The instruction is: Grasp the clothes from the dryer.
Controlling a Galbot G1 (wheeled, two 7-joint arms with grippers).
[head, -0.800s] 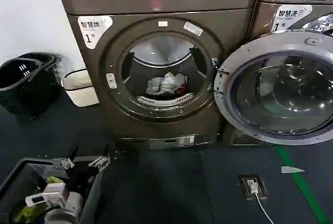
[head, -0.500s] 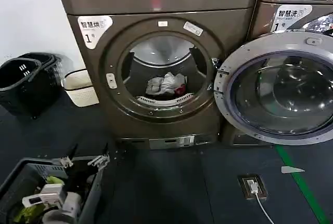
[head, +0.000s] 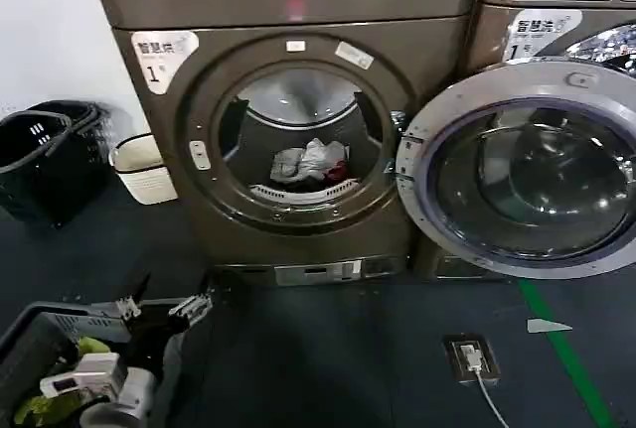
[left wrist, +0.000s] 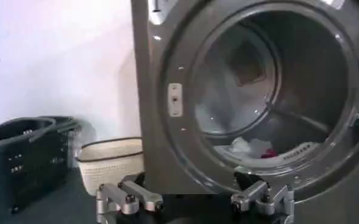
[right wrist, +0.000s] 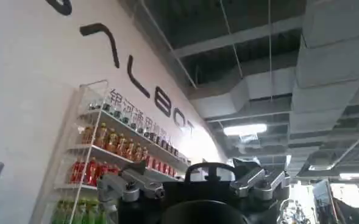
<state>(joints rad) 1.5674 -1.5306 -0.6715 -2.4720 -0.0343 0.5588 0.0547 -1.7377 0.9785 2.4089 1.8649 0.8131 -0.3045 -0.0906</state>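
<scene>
Head view: the dryer (head: 288,130) and its open door (head: 522,170) now sit slightly further left in frame than half a second ago, so the robot is repositioning. The clothes (head: 310,162) lie at frame centre, on the drum floor. Left gripper (head: 159,307), lower left, spread wide and empty, well short of the porthole. Right gripper (right wrist: 194,182) points ceilingward, wide, idle. Reach not yet begun.

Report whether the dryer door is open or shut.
Open: the dryer door is swung aside to its right, and the clothes lie exposed in the drum.
</scene>
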